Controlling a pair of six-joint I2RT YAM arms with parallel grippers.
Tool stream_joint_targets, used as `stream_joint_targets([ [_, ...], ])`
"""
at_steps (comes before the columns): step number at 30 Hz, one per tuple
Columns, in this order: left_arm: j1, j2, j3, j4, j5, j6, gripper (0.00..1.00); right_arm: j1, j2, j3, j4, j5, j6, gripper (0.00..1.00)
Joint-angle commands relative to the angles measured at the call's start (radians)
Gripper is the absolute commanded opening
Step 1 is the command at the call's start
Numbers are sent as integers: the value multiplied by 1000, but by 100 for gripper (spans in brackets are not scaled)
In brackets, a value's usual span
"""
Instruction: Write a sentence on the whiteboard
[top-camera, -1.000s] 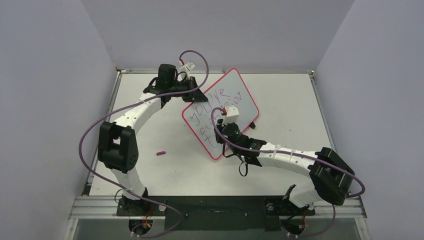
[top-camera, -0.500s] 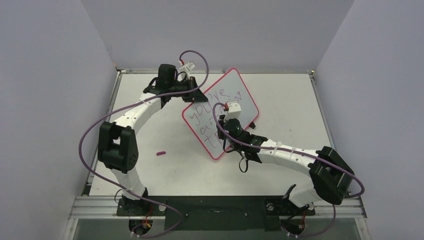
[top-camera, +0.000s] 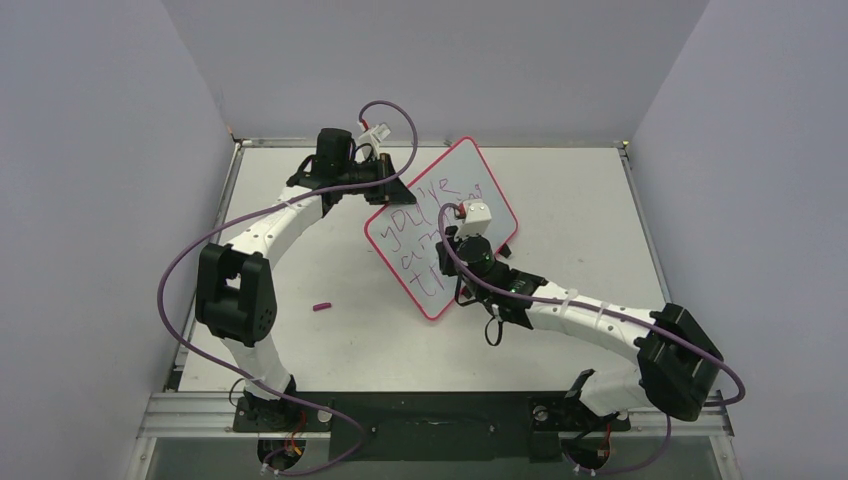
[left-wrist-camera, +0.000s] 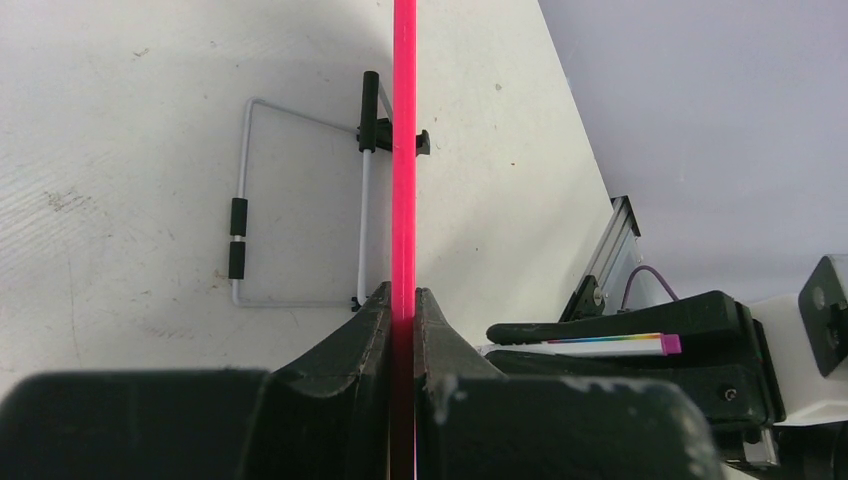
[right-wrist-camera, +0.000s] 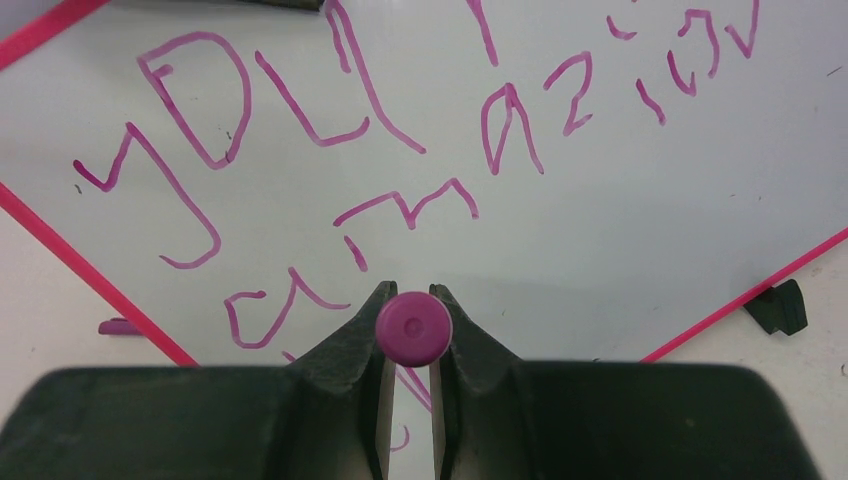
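The whiteboard, white with a red-pink rim, stands tilted on the table. My left gripper is shut on its upper left edge; the left wrist view shows that rim edge-on between the fingers. The sentence runs in purple lines across the board; its letters fill the right wrist view. My right gripper is shut on a marker, whose round purple end faces the camera, tip toward the board. The marker also shows side-on in the left wrist view.
A small pink cap lies on the table left of the board, also visible as a cap past the rim. A white wire stand props the board from behind; its black foot pokes out at the right edge.
My right gripper has risen a little with the marker, uncovering more purple strokes of the bottom line. The left arm and the board have stayed put.
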Motion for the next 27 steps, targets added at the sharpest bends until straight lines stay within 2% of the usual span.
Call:
stream_joint_targets([
  [1,-5,-78,15,76,53,-27,0,-15,-39,-5,30,10,-8,0],
  [13,-5,-72,13,76,52,-25,0,-63,15,15,58,-41,-14,0],
  [27,-5,-72,15,73,50,-25,0,-64,37,-54,98,-59,23,0],
])
